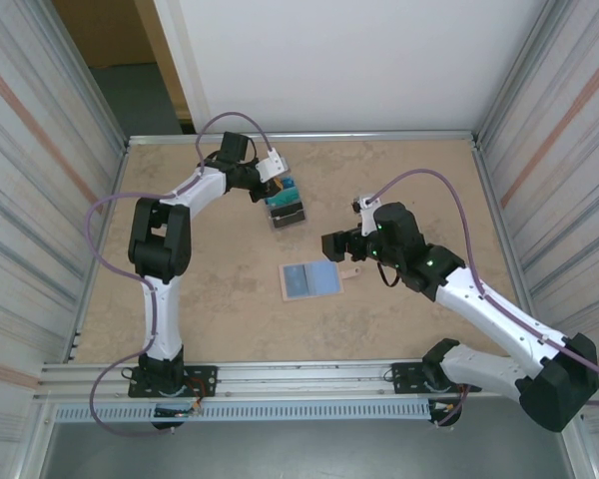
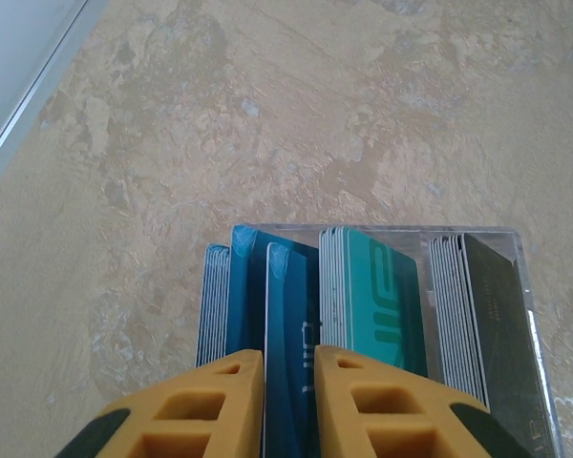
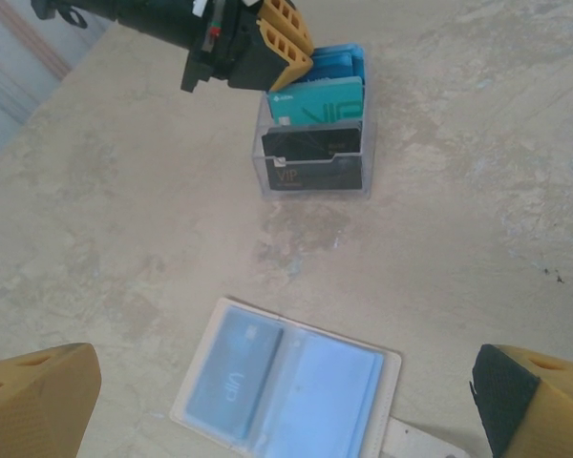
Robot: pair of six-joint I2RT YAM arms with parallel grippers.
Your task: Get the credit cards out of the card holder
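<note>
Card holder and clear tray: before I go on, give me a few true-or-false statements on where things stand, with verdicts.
1. The card holder lies open on the table. True.
2. The right gripper is shut on the card holder. False: it is wide open, apart from the holder, and grips nothing.
3. The clear tray holds blue cards, teal cards and black cards. True.
4. The left gripper is at the card holder. False: it is at the clear tray, its fingers either side of one of the blue cards.
5. The teal cards stand between the blue cards and the black cards. True.
</note>
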